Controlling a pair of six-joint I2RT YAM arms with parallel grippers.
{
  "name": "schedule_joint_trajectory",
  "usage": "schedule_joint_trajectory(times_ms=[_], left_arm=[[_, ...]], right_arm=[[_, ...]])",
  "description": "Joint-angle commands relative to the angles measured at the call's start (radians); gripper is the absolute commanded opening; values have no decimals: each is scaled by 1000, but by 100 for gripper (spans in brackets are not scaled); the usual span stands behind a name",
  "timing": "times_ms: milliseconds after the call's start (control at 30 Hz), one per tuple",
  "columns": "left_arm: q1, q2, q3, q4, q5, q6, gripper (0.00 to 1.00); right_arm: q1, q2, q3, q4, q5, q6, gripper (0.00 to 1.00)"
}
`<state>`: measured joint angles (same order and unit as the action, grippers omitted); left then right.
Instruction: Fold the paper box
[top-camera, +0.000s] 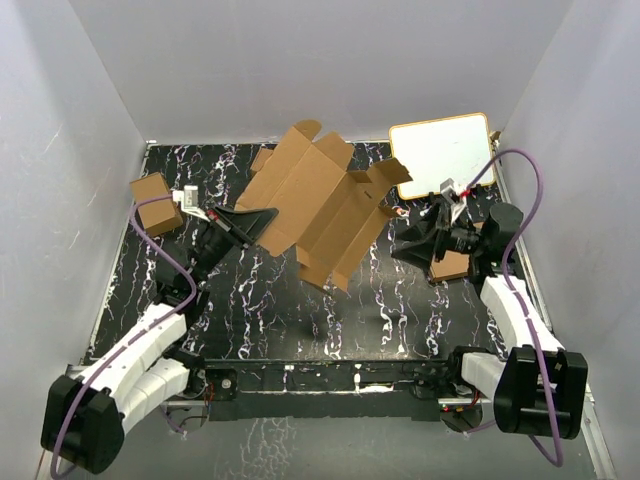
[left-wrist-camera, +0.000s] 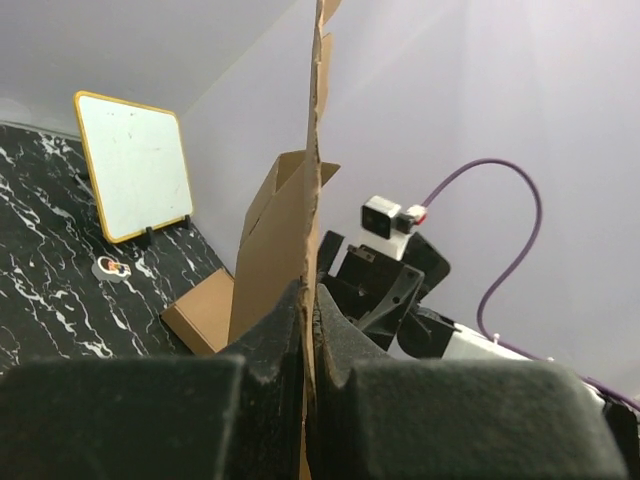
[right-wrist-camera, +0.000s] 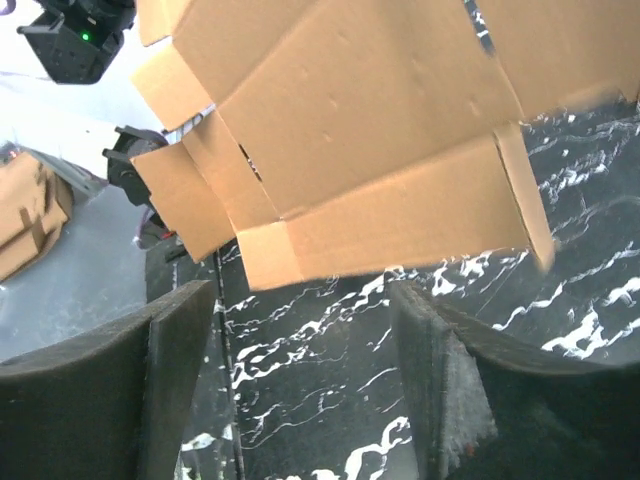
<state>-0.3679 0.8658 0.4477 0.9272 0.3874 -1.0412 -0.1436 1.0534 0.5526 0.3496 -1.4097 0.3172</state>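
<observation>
The paper box (top-camera: 320, 200) is a wide brown die-cut sheet with creases and flaps, held up off the black marbled table in the middle. My left gripper (top-camera: 262, 222) is shut on its left edge; in the left wrist view the sheet (left-wrist-camera: 295, 250) stands edge-on between the fingers (left-wrist-camera: 270, 345). My right gripper (top-camera: 408, 242) is open and empty, just right of the sheet. In the right wrist view the sheet (right-wrist-camera: 360, 130) hangs above and beyond the open fingers (right-wrist-camera: 430, 350), apart from them.
A white board with a yellow rim (top-camera: 442, 152) lies at the back right. A short brown carton (top-camera: 155, 202) sits at the back left. Another brown carton (top-camera: 455, 264) lies under the right arm. Grey walls surround the table.
</observation>
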Motion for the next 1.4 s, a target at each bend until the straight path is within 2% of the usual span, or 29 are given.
schedule_joint_trajectory(times_ms=[0,67,167,267,400,567,767,933,1067,1167,1367], left_arm=[[-73,72,61,35,-118,13,0],[-121,105,74,55,-161,19,0],[-202,149,93,85,-235,45,0],[-271,190,108,124,-287,59,0],[-324,239,120,195,-329,55,0],[-373,278,143,226,-370,56,0],[-440,362,176,271,-384,41,0],[-470,408,177,308,-407,37,0],[-476,409,159,285,-452,43,0],[-477,409,152,224,-486,36,0],[-478,439,189,112,-480,19,0]], right_arm=[[80,30,151,94,67,132,61],[127,62,215,47,110,133,41],[211,91,275,-30,196,109,26],[270,109,326,-159,323,11,23],[279,117,344,-244,465,-68,22],[280,109,310,-217,504,-72,23],[280,136,291,-37,429,54,24],[278,138,257,201,328,231,24],[270,131,181,561,263,486,25],[265,134,121,798,273,651,25],[265,145,89,945,286,738,28]])
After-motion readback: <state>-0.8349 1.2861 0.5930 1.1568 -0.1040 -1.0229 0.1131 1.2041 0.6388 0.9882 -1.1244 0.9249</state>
